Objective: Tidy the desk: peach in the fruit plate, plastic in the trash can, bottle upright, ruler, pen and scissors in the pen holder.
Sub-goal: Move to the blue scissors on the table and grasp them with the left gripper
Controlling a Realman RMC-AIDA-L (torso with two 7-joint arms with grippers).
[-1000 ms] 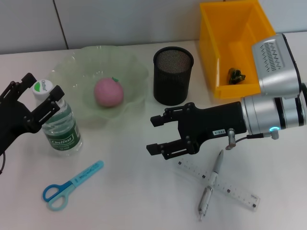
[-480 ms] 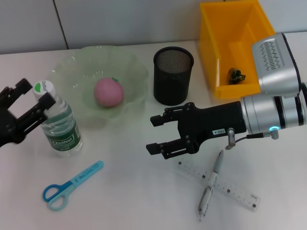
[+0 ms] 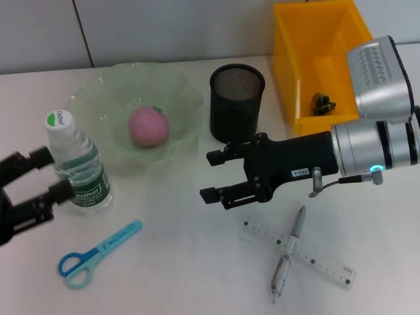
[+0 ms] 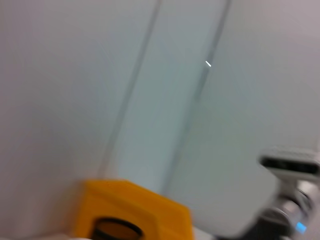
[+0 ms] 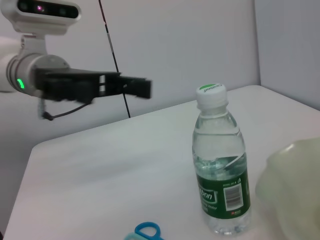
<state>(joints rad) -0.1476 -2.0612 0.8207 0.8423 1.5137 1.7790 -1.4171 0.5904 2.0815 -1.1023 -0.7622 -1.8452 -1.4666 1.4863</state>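
Observation:
The bottle (image 3: 77,164) stands upright on the table, left of the fruit plate (image 3: 98,88), which holds the pink peach (image 3: 148,126). My left gripper (image 3: 49,177) is open just left of the bottle, not touching it. In the middle, my right gripper (image 3: 211,177) hangs open and empty, in front of the black mesh pen holder (image 3: 236,102). The pen (image 3: 297,226) lies across the clear ruler (image 3: 328,264) at the front right. The blue scissors (image 3: 95,254) lie at the front left. Dark plastic (image 3: 323,103) sits in the yellow trash can (image 3: 315,52). The right wrist view shows the bottle (image 5: 221,165) and, farther off, the left gripper (image 5: 140,87).
The trash can stands at the back right, close beside the pen holder. A pale wall runs behind the table. In the left wrist view, the trash can (image 4: 135,205) and the pen holder's rim (image 4: 116,230) appear blurred, with my right arm (image 4: 290,200) beyond.
My left gripper has drawn back from around the bottle toward the front left, leaving it standing upright. My right gripper has edged slightly back toward the pen holder.

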